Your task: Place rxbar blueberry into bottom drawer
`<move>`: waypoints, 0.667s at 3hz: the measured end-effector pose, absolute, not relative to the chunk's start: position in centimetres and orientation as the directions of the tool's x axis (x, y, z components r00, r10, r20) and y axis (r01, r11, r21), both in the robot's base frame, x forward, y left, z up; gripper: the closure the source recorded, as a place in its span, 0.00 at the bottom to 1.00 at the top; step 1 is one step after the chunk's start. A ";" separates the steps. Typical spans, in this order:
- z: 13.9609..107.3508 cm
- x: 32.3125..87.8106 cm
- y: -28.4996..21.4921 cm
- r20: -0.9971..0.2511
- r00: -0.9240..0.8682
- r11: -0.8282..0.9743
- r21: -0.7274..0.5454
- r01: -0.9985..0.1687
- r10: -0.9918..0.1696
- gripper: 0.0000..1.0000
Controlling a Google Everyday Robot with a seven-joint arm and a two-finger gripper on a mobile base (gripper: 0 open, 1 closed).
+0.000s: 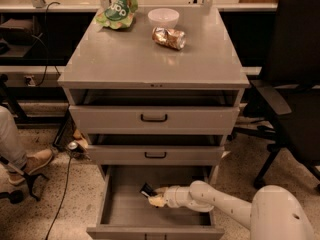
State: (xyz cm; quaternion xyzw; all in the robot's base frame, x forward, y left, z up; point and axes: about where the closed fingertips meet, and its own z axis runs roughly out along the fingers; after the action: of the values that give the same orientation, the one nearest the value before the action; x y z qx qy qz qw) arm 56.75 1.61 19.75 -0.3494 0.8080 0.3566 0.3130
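Observation:
The bottom drawer is pulled out, a wide plain grey tray. My gripper reaches into it from the right, low over the drawer floor near its middle. It is opening around the rxbar blueberry, a small dark navy bar that sticks out to the left of the pale fingertips. I cannot tell whether the bar touches the drawer floor.
The two upper drawers with black handles are slightly open above my arm. On the cabinet top lie a green chip bag, a white bowl and a gold foil packet. A black office chair stands right; a person's foot is left.

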 end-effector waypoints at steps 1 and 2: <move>18.8 55.6 2.0 -0.755 -0.579 0.497 0.392 -0.774 -0.307 0.60; 18.3 54.9 3.1 -0.762 -0.583 0.471 0.419 -0.776 -0.283 0.30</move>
State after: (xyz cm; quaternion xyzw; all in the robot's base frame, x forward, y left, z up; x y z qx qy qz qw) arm 54.86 3.15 18.33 -0.3318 0.7982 0.3929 0.3138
